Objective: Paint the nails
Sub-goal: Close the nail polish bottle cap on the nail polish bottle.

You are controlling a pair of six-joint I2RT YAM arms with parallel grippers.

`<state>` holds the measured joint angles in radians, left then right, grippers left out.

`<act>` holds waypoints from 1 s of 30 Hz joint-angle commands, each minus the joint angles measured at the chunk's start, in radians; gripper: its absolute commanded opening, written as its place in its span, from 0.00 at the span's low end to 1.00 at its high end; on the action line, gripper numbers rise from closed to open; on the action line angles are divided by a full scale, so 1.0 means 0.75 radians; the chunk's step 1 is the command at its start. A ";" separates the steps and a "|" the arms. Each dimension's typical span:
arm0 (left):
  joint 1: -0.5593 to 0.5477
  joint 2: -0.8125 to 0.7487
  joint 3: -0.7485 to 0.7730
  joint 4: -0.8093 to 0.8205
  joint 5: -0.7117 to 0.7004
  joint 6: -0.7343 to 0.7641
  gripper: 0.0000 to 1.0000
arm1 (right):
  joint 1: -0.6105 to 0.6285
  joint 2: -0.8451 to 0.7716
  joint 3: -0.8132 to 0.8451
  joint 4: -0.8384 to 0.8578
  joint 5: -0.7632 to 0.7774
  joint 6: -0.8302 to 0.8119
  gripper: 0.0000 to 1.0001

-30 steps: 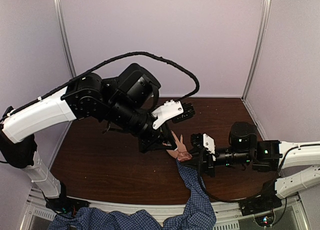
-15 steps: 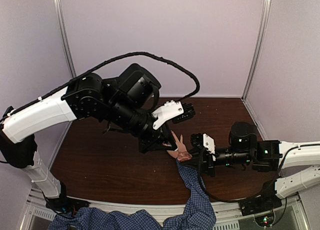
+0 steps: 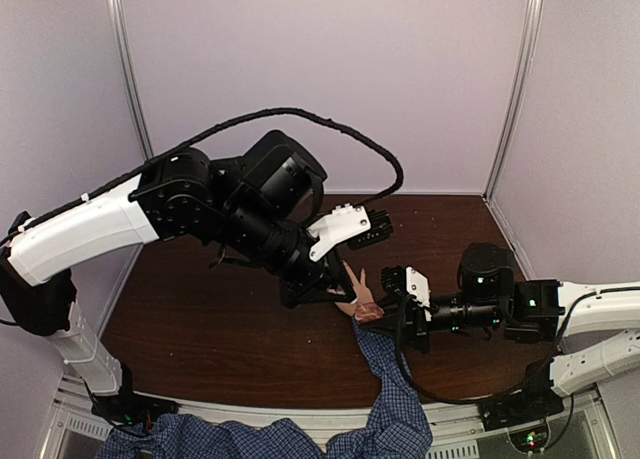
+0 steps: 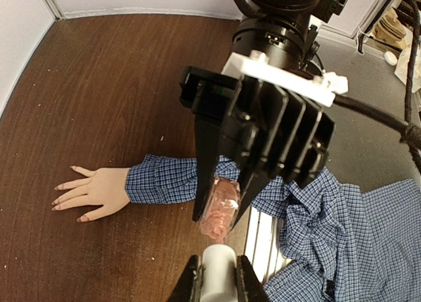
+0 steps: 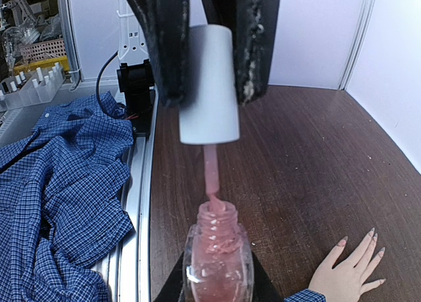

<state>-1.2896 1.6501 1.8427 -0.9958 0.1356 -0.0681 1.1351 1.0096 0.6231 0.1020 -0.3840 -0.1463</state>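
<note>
Five fingers of the hand (image 3: 357, 297) fan toward the table's (image 3: 200, 329) far edge, leaning slightly left. Its long axis runs near-to-far, and the blue checked sleeve (image 3: 385, 379) trails back over the near edge. The hand lies about mid-table, between the left gripper (image 3: 318, 287) and the right gripper (image 3: 392, 291). The nails are too small to make out from above. Against a second ago, the left arm's upper links and white wrist plate sit slightly shifted. The hand, sleeve and right arm are unchanged.

Left wrist view: the hand lies flat, palm down, fingers spread. The pinkish nails (image 4: 58, 186) tip the fingers, pointing away from the cuff. The left gripper is clamped on a white cap (image 4: 218, 269). Facing it, the right gripper is clamped on a pink polish bottle (image 4: 220, 213), raised off the wood.

Right wrist view: the bottle stands upright in the right gripper's own fingers, with the cap straight above it in the left gripper. A pink brush stem (image 5: 210, 170) runs from the cap down into the open neck. The hand is off to one side, apart from the bottle. The nails are bare pink and point away from the near edge.
</note>
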 commanded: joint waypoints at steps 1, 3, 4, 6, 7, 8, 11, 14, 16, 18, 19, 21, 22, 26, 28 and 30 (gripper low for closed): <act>-0.005 0.023 0.015 0.039 0.016 0.013 0.00 | 0.005 0.004 0.018 0.046 0.004 0.012 0.00; -0.005 0.028 0.016 0.039 0.013 0.013 0.00 | 0.005 0.006 0.022 0.046 0.003 0.011 0.00; -0.005 0.029 0.016 0.039 0.013 0.013 0.00 | 0.004 0.007 0.022 0.046 0.001 0.011 0.00; -0.005 0.032 0.016 0.039 0.015 0.013 0.00 | 0.004 0.011 0.024 0.046 0.000 0.010 0.00; -0.005 0.034 0.017 0.039 0.017 0.012 0.00 | 0.004 0.013 0.024 0.046 0.000 0.009 0.00; -0.005 0.038 0.018 0.038 0.019 0.011 0.00 | 0.004 0.014 0.024 0.048 -0.002 0.009 0.00; -0.004 0.042 0.018 0.039 0.018 0.011 0.00 | 0.005 0.016 0.024 0.050 -0.001 0.010 0.00; -0.004 0.045 0.020 0.039 0.015 0.011 0.00 | 0.005 0.016 0.024 0.052 -0.005 0.010 0.00; -0.004 0.049 0.018 0.039 0.016 0.011 0.00 | 0.004 0.014 0.026 0.052 -0.004 0.009 0.00; -0.005 0.054 0.016 0.039 0.011 0.013 0.00 | 0.005 0.014 0.026 0.051 -0.004 0.009 0.00; -0.005 0.056 0.015 0.038 0.009 0.013 0.00 | 0.004 0.012 0.026 0.050 -0.004 0.009 0.00; -0.005 0.060 0.015 0.038 0.006 0.013 0.00 | 0.004 0.011 0.026 0.050 -0.004 0.009 0.00; -0.005 0.063 0.015 0.040 0.006 0.012 0.00 | 0.004 0.009 0.026 0.050 -0.005 0.008 0.00; -0.005 0.068 0.009 0.045 0.001 0.013 0.00 | 0.004 0.007 0.029 0.050 -0.009 0.008 0.00; -0.005 0.070 0.008 0.044 -0.004 0.013 0.00 | 0.004 0.004 0.027 0.052 -0.009 0.009 0.00; -0.005 0.070 0.007 0.045 -0.007 0.015 0.00 | 0.004 -0.002 0.024 0.052 -0.009 0.008 0.00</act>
<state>-1.2896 1.6829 1.8427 -0.9958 0.1345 -0.0681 1.1347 1.0210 0.6231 0.0853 -0.3843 -0.1467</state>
